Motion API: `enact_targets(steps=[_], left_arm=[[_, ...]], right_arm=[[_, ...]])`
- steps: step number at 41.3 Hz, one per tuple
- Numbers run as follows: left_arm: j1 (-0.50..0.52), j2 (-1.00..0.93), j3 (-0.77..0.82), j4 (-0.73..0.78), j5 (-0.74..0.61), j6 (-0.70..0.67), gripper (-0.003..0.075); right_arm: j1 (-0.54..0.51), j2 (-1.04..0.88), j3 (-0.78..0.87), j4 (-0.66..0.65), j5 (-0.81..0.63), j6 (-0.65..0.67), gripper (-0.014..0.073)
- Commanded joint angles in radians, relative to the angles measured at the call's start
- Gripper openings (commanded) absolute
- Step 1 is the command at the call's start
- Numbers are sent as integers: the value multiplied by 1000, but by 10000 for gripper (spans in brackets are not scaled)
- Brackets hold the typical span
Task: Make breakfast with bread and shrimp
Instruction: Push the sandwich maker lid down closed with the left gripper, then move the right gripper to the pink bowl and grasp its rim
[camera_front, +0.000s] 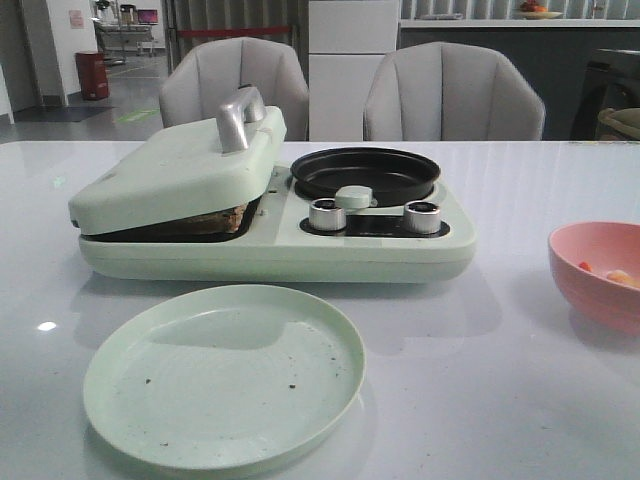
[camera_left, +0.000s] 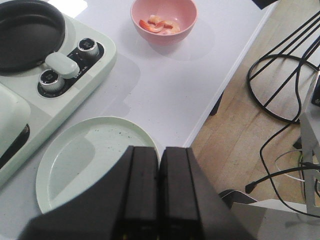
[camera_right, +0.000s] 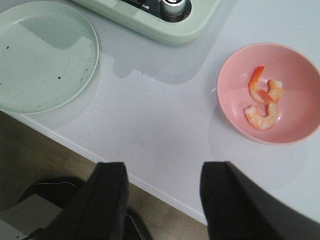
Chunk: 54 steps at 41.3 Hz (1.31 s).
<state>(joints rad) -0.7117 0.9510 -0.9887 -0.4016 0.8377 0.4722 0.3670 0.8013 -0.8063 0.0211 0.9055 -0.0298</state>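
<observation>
Bread (camera_front: 215, 220): sat inside the pale green breakfast maker (camera_front: 270, 250), under its lid (camera_front: 175, 165), which rested propped slightly ajar over it; only a browned edge showed in the gap.
Shrimp (camera_right: 263, 102): two curled orange-pink pieces lay in the pink bowl (camera_right: 235, 120), well apart from the maker, near the counter's right edge.
Pan (camera_front: 365, 172): black, round and bare, set in the maker's right half behind two silver knobs (camera_front: 327, 214).
Plate (camera_front: 225, 375): pale green, bare but for dark crumbs, just in front of the maker.
Counter (camera_front: 480, 400): white and glossy.
Left pincer (camera_left: 160, 190): closed to a narrow gap, hovering above the plate's near rim.
Right pincer (camera_right: 162, 200): partly open and empty, hovering over the counter's front edge, between plate and bowl.
Stage, by judgement: the shrimp had not yet reached the pan.
Risk: the small, slick shrimp could slip from the pincer on the long carry across to the pan; a careless reach could nudge the bowl toward the nearby edge; bread left under the lid could over-brown.
</observation>
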Motion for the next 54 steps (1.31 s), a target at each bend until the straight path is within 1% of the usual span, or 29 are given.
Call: enact_targets(steps=[1,10,23,29,33,40,47,54], left_arm=[[-8,-17,-25,-27,-71,-1,99],[-8,-17,-25,-27,-62,-1,99],[-8,-17,-25,-27,-60,-1,99],[-8,-17,-25,-27,-60,-1,99],[-8,-17,-25,-27,-60,-1,99],[-8,-17,-25,-27,-60,-1,99],[-8,-17,-25,-27,-60,-1,99],[-8,-17,-25,-27,-60,-1,99]], right_arm=[[-5,-8,-25,-3,-52,-1,443],[-5,-8,-25,1,-53,-1,443],[-5,5,-31,3,-122,-1,443],[-24,91,-96,-4,-53,5,443],[-77,170,-163,-4,14,5,443],[-242,313,-259,-4,88,5,443],[-385,442,-304,-5,68,5,443],[-474,553,-320,-8,28,5,443]])
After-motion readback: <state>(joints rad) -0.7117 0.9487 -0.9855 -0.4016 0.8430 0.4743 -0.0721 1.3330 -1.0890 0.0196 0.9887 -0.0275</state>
